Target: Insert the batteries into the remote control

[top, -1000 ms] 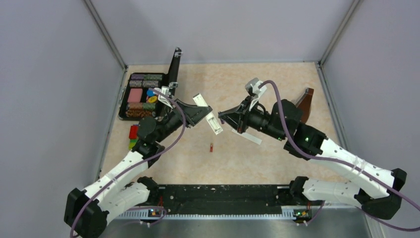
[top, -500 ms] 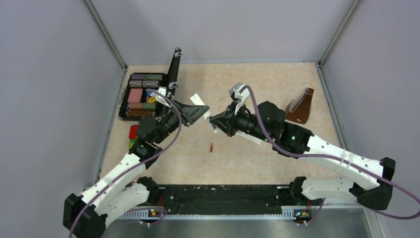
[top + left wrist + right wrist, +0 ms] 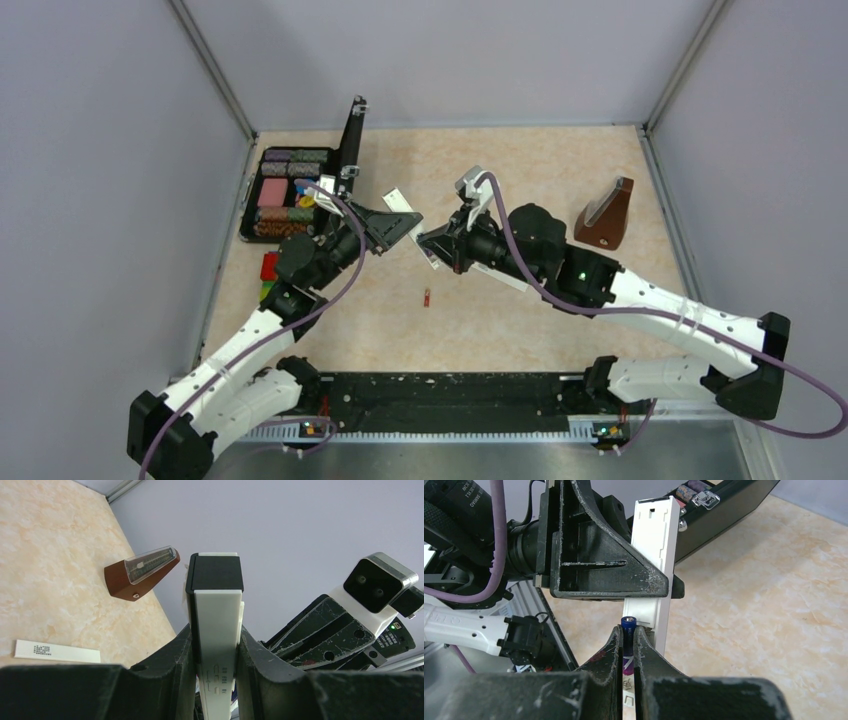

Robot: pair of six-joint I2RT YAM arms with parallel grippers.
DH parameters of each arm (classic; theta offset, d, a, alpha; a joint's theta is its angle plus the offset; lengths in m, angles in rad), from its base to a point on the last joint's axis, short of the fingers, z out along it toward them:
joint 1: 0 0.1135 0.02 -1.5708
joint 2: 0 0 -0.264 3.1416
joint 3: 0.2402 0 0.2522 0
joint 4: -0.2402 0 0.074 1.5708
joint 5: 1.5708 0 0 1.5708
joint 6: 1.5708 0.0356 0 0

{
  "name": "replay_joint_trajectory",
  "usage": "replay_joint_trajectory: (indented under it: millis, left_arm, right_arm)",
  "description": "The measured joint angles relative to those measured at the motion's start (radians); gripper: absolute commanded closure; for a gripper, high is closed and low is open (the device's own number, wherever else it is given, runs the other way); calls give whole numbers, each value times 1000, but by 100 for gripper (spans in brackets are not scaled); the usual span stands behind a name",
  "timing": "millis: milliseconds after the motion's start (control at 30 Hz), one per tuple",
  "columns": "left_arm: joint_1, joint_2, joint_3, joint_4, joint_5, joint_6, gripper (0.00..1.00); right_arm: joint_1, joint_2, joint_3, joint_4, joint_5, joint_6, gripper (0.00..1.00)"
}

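My left gripper [image 3: 402,228] is shut on the remote control [image 3: 418,234], a white bar with a dark end, and holds it tilted above the table. In the left wrist view the remote [image 3: 216,605] stands between my fingers. My right gripper [image 3: 434,245] is shut on the dark purple battery [image 3: 628,639]. The battery's tip sits against the lower end of the remote's open white compartment [image 3: 659,540]. The reddish battery [image 3: 427,297] lies on the table below both grippers.
A brown metronome [image 3: 606,214] stands at the right. An open black case [image 3: 290,190] with coloured pieces lies at the back left. Stacked toy blocks [image 3: 269,275] sit beside the left arm. A white strip with a printed patch [image 3: 56,651] lies on the table.
My right gripper has moved left with the purple battery, up to the remote. The left gripper and remote have barely shifted. The reddish battery has not moved.
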Motion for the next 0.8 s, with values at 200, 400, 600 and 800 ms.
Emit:
replay_joint_trajectory:
  millis: [200, 400, 600, 800]
  left_arm:
    - [0, 0, 0, 0, 0, -11, 100]
    - [0, 1, 0, 0, -1, -21, 100]
    - [0, 3, 0, 0, 0, -21, 100]
    - [0, 13, -7, 1, 4, -25, 100]
  right_arm:
    - [0, 2, 0, 3, 3, -8, 100]
    - [0, 2, 0, -7, -1, -8, 100]
    - [0, 2, 0, -21, -5, -6, 99]
    - [0, 8, 2, -37, -1, -5, 88]
